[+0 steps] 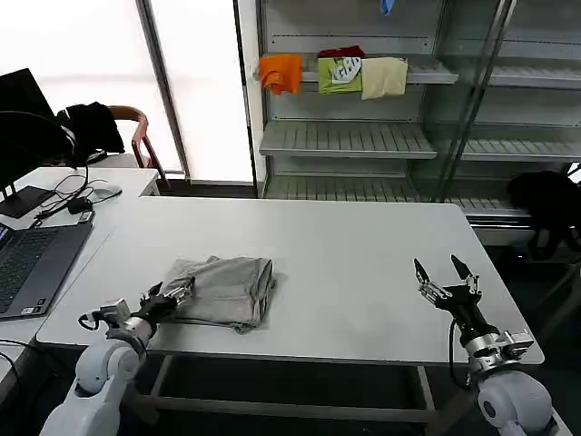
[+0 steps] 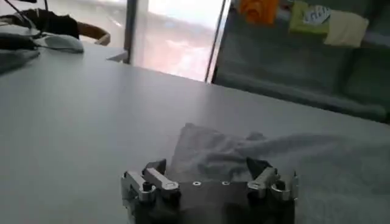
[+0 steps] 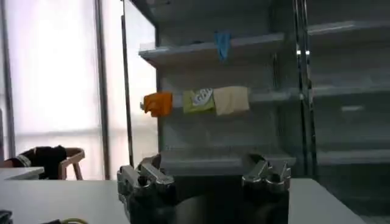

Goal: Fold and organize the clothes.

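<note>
Folding looks almost finished: light grey shirt of soft crumpled cloth (image 1: 225,289), already doubled into a rough rectangle, lying on the left part of the wide white counter (image 1: 345,263), near the front edge. Judged as the last tidying step, or the pause between two folds. Probably calling next for one more fold or a smoothing of the bundle, since edges are uneven and one corner stands up in the left wrist view (image 2: 201,143). Needing a low, flat approach, so that only the top layer is taken and not the whole pile.

Left hand (image 1: 168,295) at the left edge of the shirt, low over the counter, fingers spread apart and released, nothing pinched between them. Fingertips seeming to touch or nearly touch the cloth border; not possible to say which. In the left wrist view, two fingertips (image 2: 153,169) wide apart, with the grey cloth directly ahead.

Right hand (image 1: 445,282) well apart from the shirt, raised over the right side of the counter, fingers open in a V and holding nothing. Waiting, by the look of it.

Behind the counter, metal shelf rack (image 1: 363,141) carrying orange, green and cream folded garments (image 1: 349,74), perhaps the place for organizing later.
</note>
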